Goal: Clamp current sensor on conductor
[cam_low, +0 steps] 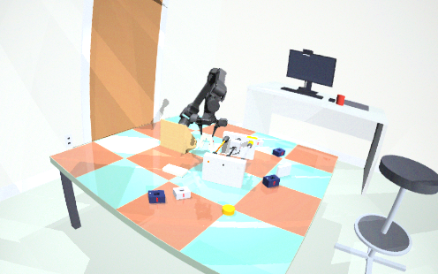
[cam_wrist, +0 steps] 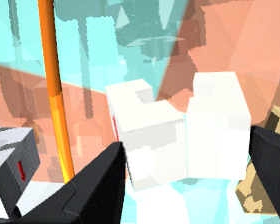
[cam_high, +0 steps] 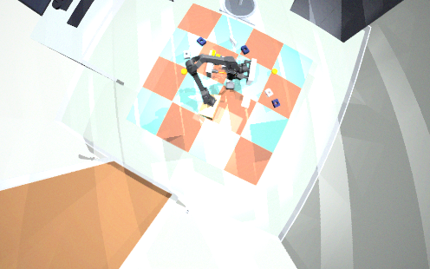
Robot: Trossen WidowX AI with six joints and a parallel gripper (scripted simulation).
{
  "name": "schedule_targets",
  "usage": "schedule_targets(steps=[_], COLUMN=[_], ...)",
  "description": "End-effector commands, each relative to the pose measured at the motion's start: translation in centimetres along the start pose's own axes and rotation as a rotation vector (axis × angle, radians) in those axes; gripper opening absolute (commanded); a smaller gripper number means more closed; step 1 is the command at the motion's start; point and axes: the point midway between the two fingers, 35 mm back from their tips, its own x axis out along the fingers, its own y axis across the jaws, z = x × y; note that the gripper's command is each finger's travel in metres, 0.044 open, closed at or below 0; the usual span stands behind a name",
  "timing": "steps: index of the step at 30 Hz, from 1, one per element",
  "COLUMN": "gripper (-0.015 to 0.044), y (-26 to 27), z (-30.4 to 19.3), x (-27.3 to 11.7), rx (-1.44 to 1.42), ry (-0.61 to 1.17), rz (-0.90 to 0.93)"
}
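Note:
The white split-core sensor (cam_wrist: 156, 142) (cam_low: 207, 141) is between the fingers, its two blocky halves side by side with a thin gap. A red mark shows on the left half's side; I cannot make out the arrow's direction. My gripper (cam_wrist: 186, 143) (cam_low: 207, 138) is shut on the sensor, a finger at each outer side. An orange conductor (cam_wrist: 53, 90) (cam_low: 219, 147) runs to the left of the sensor in the wrist view, clear of it. A dark conductor (cam_low: 232, 151) shows between the white panels. The LOAD lettering is not legible.
White upright panels (cam_low: 224, 170) (cam_high: 252, 71) hold the conductors. A grey block with a red mark (cam_wrist: 28, 162) is beyond the left finger. A tan block (cam_low: 175, 137) (cam_high: 208, 111) stands on the other side. Navy blocks (cam_low: 156, 196) (cam_low: 271, 180) and a yellow disc (cam_low: 228, 209) lie farther off.

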Motion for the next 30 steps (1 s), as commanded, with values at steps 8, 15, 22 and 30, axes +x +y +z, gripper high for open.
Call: schedule_targets(steps=[8, 15, 22, 30], gripper=[0.0, 0.0, 0.0, 0.0], y=[0.0, 2.8, 6.9, 11.7], z=[-0.3, 1.5, 3.6, 5.5], x=[-4.3, -4.5, -4.6, -4.3], rx=[-0.005, 0.025, 0.059, 0.091], ry=[-0.005, -0.031, -0.051, -0.052], rz=[0.003, 0.046, 0.11, 0.185])
